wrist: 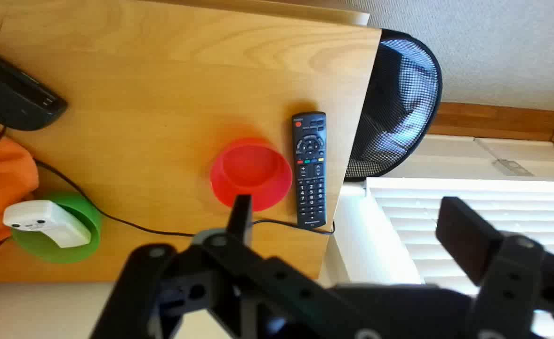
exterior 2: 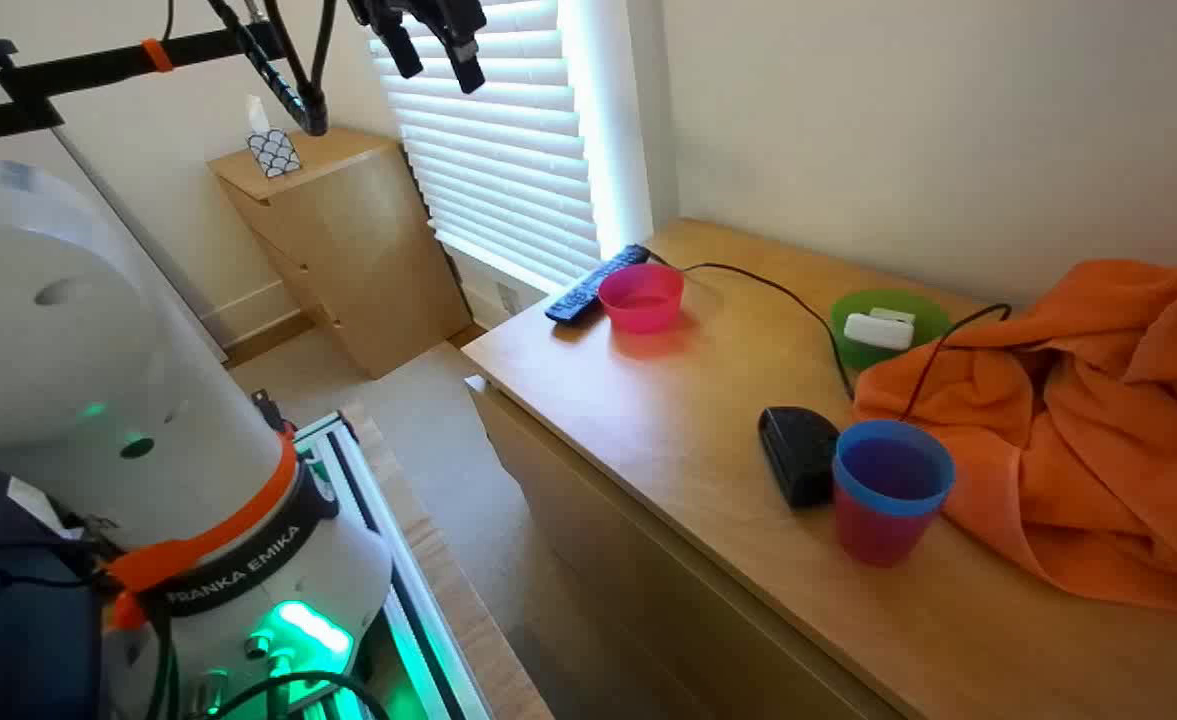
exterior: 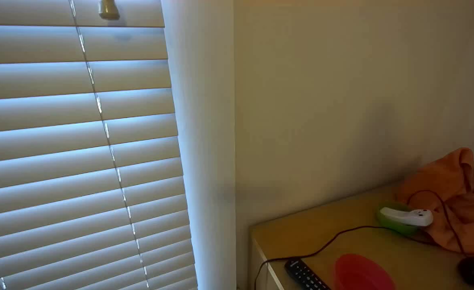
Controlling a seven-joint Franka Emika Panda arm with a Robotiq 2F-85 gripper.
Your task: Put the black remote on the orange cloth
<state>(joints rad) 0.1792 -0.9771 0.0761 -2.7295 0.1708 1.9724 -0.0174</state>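
A black remote (wrist: 311, 169) is seen on the table (exterior 2: 688, 420), laid at its far left end in an exterior view, just beside a pink bowl (wrist: 251, 162) and well apart from the orange cloth (exterior 2: 1098, 420) bunched at the right. The robot's hand (exterior 2: 441, 78) is held at the top of that view, its fingers shown spread wide by the wrist camera. A green bowl (exterior 2: 933, 320), with a white device (exterior 2: 878, 330) rested in it, is set by the cloth's far left edge; a blue-rimmed cup (exterior 2: 883, 530) is placed upright nearer, just beside a black object (exterior 2: 798, 455).
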